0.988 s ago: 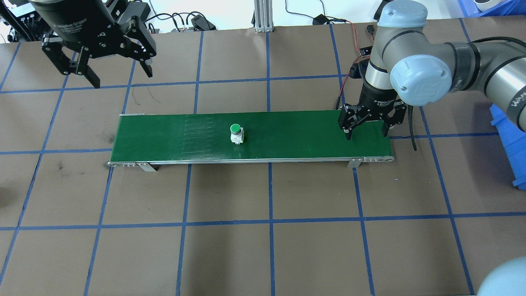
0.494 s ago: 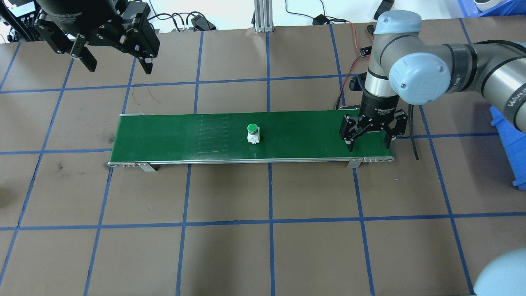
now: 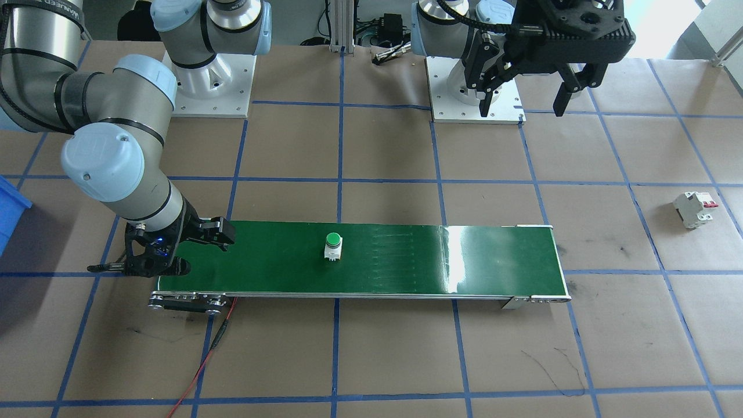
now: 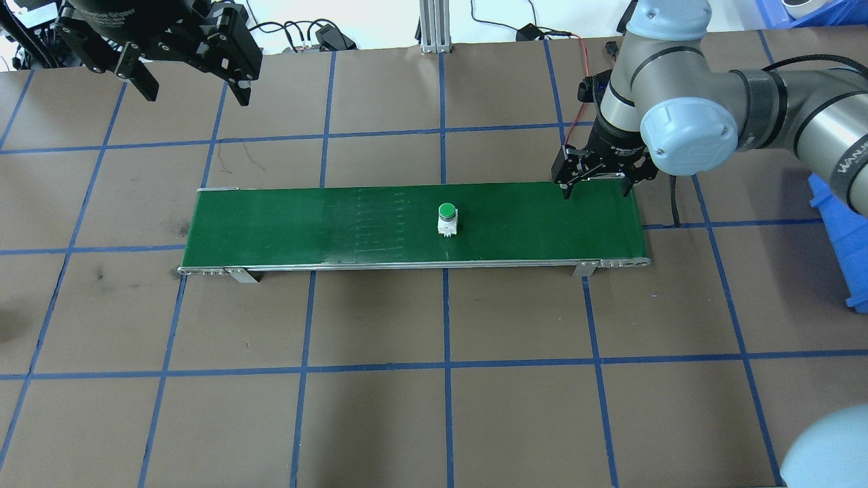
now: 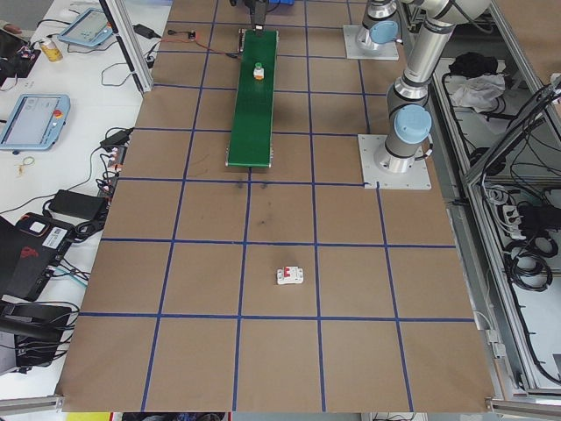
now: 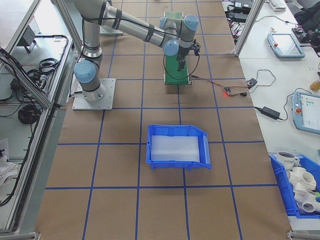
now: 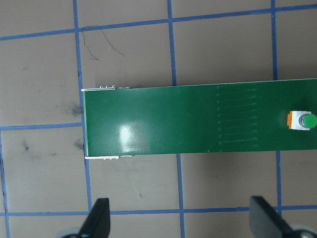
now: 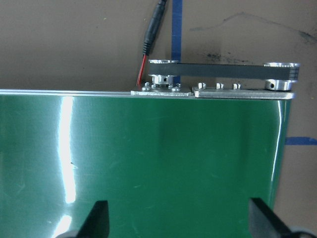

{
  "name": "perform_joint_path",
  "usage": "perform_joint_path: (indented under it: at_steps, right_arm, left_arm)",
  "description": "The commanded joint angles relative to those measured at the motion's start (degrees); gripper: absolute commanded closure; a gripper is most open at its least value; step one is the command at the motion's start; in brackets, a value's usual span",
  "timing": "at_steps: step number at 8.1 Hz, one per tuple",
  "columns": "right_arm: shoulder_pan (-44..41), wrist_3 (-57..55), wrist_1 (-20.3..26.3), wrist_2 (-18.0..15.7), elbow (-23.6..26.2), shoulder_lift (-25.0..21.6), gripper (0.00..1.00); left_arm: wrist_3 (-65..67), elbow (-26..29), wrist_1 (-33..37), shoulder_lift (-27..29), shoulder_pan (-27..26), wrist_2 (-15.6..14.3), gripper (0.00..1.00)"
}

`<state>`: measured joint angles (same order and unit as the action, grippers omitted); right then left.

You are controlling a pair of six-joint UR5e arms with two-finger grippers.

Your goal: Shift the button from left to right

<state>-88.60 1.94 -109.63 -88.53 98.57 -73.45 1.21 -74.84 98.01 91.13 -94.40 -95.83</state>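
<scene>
- The button (image 4: pixel 446 220) stood upright on the green conveyor belt (image 4: pixel 271 224), green cap up, a little right of the belt's middle in your overhead view, with nothing touching it.
- In the front-facing view the same button (image 3: pixel 332 247) sat left of the belt's centre, since that camera faces the robot.
- Your left wrist camera caught the button (image 7: pixel 301 120) at the frame's right edge, lying on the belt with its orange side towards the belt's near end.
- The left gripper (image 4: pixel 193 81) hung high above the table's far left corner, well away from the belt, with its jaws spread wide and nothing between them.
- The left fingertips (image 7: pixel 99 218) showed at the bottom of that wrist view, wide apart over bare brown table.
- The right gripper (image 4: pixel 597 190) was low over the belt's right end, at its far edge, jaws spread and empty.
- Its fingertips (image 8: pixel 98 218) straddled green belt surface in the right wrist view, with the belt's end roller and a red-and-black cable (image 8: pixel 148 44) beyond.
- The button was well apart from the right gripper, with open belt between them.
- A white circuit breaker (image 3: pixel 693 209) with red levers lay on the table beyond the belt's left end.
- A blue bin (image 6: pixel 177 146) sat on the table on the robot's right side, away from the belt.
</scene>
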Motion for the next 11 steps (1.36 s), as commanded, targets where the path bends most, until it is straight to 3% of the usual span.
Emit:
perform_joint_path:
  at_steps: [1,2,5,7,8,9,10,11]
  right_arm:
    - [0.0,-9.0,-1.5,1.9,0.1,-0.6,0.00]
    - [0.0,-11.1,-1.4,8.5,0.2,-1.2,0.00]
    - [-0.5,-17.0,-1.2,16.1,0.4,-4.2,0.00]
    - [-0.8,-18.6,-1.3,19.3,0.8,-3.6,0.00]
    - [-1.1,-19.5,-1.2,19.9,1.4,-2.8,0.00]
    - [-2.3,-20.2,-1.3,17.3,2.4,-1.4,0.01]
    - [-2.4,-20.0,-1.6,10.3,3.4,-0.2,0.01]
    - [-2.4,-19.8,-2.0,8.3,3.5,0.1,0.01]
  left_arm:
    - [0.0,-0.1,-0.3,0.2,0.0,6.6,0.00]
    - [-0.3,-0.2,0.3,0.1,-0.1,7.6,0.00]
    - [-0.8,-0.5,0.4,0.0,-0.1,7.8,0.00]
    - [-0.9,-1.0,0.2,-0.1,-0.1,7.8,0.00]
    - [-0.9,-1.2,0.2,-0.2,-0.1,7.8,0.00]
    - [-0.9,-1.2,0.2,-0.2,-0.1,8.1,0.00]
    - [-0.9,-1.2,0.2,-0.1,-0.1,8.2,0.00]
    - [-0.9,-1.2,0.0,0.1,-0.1,8.3,0.00]
